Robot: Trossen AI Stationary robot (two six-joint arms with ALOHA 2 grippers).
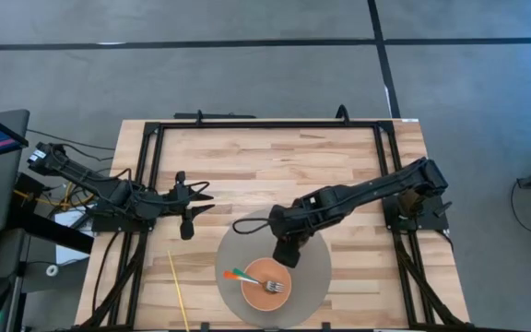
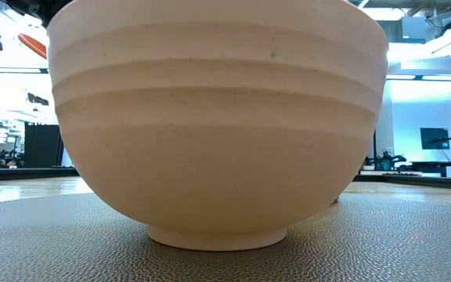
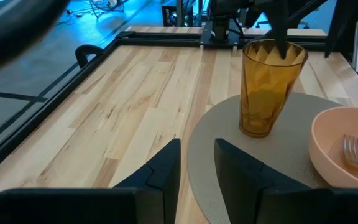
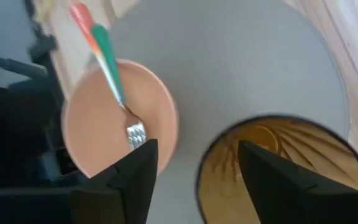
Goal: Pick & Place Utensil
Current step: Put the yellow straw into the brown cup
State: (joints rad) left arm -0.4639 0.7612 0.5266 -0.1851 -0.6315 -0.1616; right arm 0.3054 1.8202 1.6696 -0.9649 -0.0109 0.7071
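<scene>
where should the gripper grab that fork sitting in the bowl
Grip the fork by its orange-green handle, coming from above on the side away from the cup. The handle sticks out over the bowl rim, so it's free; the tines lie inside the bowl.

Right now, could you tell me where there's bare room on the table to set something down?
The wooden tabletop is bare along the far side, between the two arms. The near right corner beside the round mat is also free. The mat itself is crowded: a bowl holding a fork, an amber cup, and the right end effector above the cup. A yellow stick lies near left.
</scene>
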